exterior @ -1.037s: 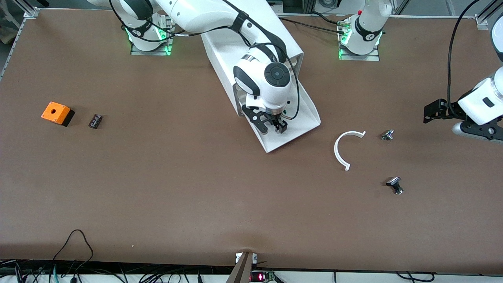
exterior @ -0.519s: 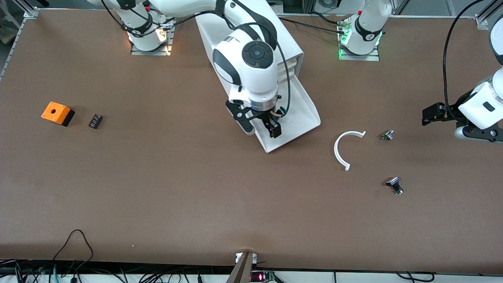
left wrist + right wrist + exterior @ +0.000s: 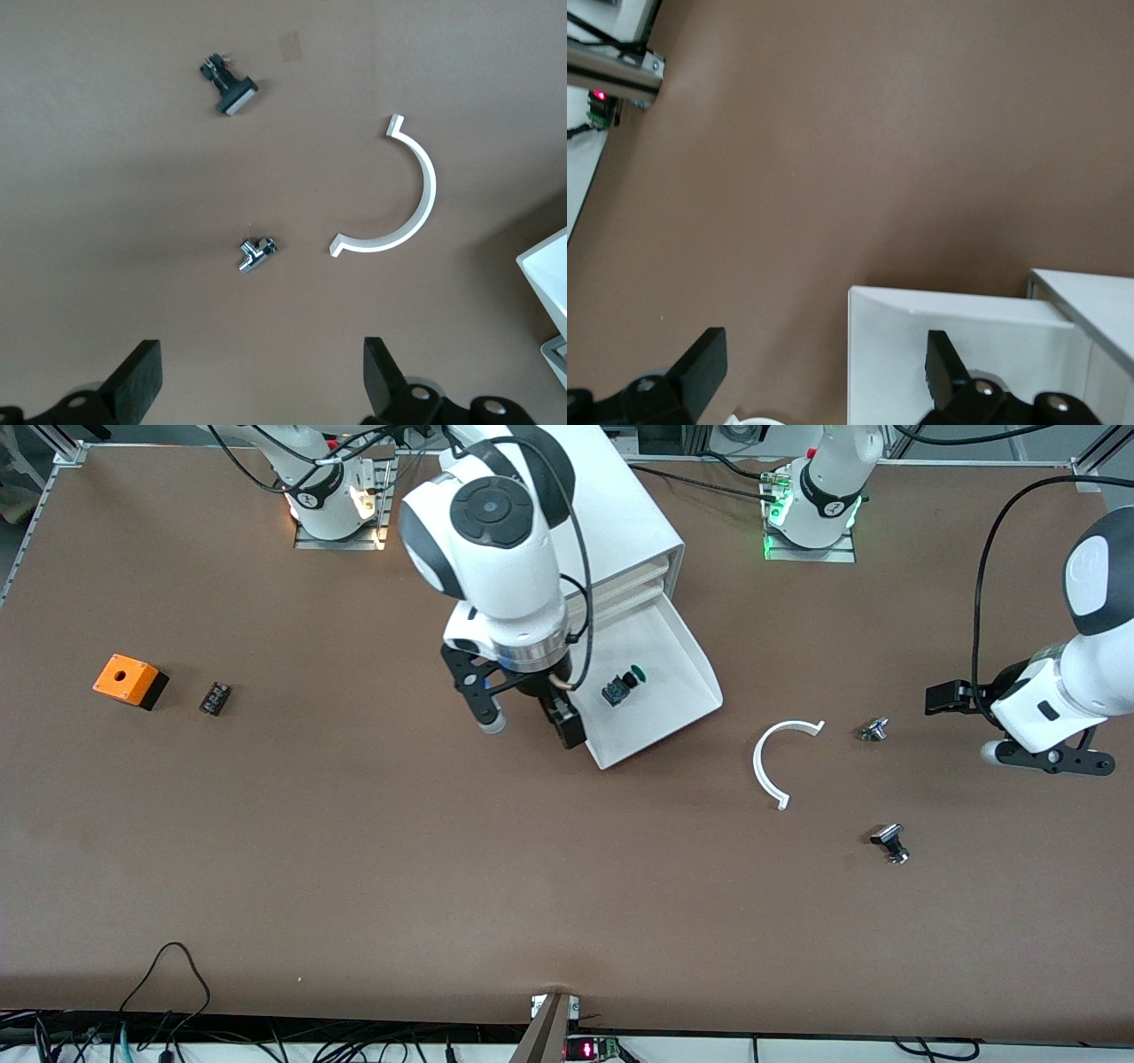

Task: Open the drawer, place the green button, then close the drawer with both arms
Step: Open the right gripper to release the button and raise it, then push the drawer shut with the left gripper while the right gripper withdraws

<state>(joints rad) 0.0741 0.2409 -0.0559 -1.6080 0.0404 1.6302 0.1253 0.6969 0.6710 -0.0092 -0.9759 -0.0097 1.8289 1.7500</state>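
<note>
Now button (image 3: 623, 687) in open drawer (image 3: 687, 657) — right gripper (image 3: 526, 724) fingers spread, left gripper (image 3: 257, 385) fingers spread too.

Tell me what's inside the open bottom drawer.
The green-capped button lies alone on the drawer floor. The right claw, open, covers the corner of it toward the right arm's end.

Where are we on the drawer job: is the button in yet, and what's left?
Done: the drawer is pulled open and the button lies in it. In hand: nothing; the right gripper is open and empty over the drawer's front corner, and the left gripper is open over the table near the small metal part. Left: pushing the drawer shut.
</note>
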